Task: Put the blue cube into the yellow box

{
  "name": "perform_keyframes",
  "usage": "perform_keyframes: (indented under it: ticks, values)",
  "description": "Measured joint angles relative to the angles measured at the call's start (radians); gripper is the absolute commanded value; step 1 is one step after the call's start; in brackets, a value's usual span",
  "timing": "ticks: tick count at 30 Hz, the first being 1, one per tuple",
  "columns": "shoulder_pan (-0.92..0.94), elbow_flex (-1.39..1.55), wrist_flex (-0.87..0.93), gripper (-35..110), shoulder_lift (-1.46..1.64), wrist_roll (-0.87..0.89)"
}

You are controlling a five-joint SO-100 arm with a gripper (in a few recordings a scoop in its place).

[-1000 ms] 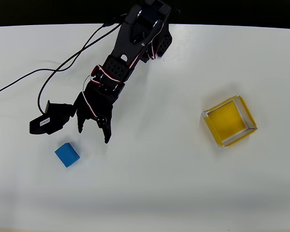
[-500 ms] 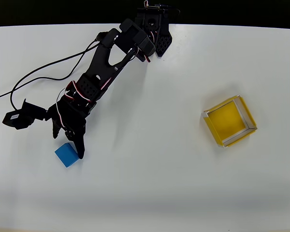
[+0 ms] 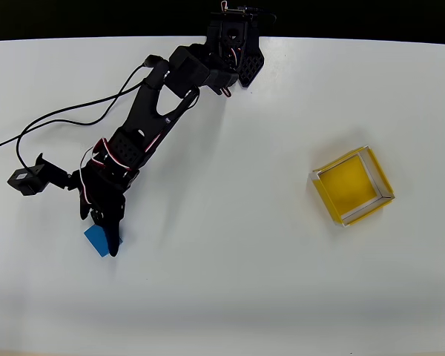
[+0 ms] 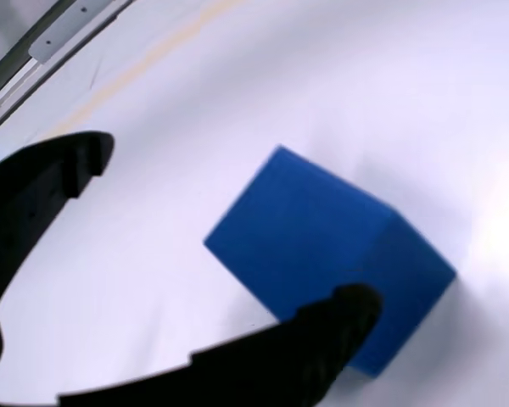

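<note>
Spread wide, the gripper hangs low over the blue cube at the table's left, far from the yellow box; it looks light and stiff, best pinched across two opposite flat faces.

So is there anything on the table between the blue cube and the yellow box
Nothing visible. In the overhead view, bare white table lies between the blue cube at left and the yellow box at right. The open gripper is already over the cube.

Lab-style test bench: bare white table, black cables, dark surround.
</note>
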Motion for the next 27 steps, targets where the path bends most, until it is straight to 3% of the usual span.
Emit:
perform_keyframes:
  ticks: [10,27]
  values:
    - [0.0,-0.213,0.218,57,-0.124,0.098]
    - [-0.02,-0.334,0.158,55,-0.264,0.061]
